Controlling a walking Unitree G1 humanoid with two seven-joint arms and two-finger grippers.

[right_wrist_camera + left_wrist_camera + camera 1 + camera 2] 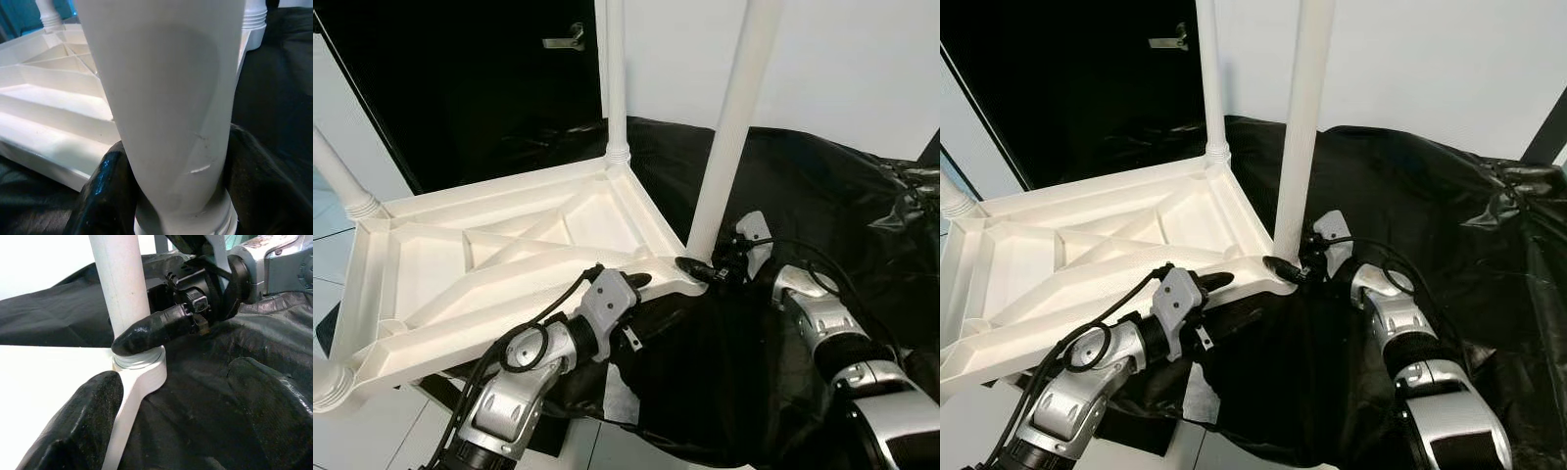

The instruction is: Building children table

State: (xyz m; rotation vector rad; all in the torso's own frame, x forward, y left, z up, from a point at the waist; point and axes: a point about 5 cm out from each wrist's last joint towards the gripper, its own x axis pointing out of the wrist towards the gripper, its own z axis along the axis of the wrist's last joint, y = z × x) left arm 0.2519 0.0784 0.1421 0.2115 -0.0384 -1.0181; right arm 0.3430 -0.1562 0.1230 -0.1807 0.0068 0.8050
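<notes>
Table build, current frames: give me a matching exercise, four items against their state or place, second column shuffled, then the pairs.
Items
1. right gripper
2. left gripper
3. white tabletop
4. black sheet

States or places
A. upside down, ribbed underside facing up
B. spread under and behind the table
C. fingers closed round the base of the near table leg
D. open at the tabletop's near edge, beside the leg socket

Pairs: 1-C, 2-D, 3-A, 4-B
</notes>
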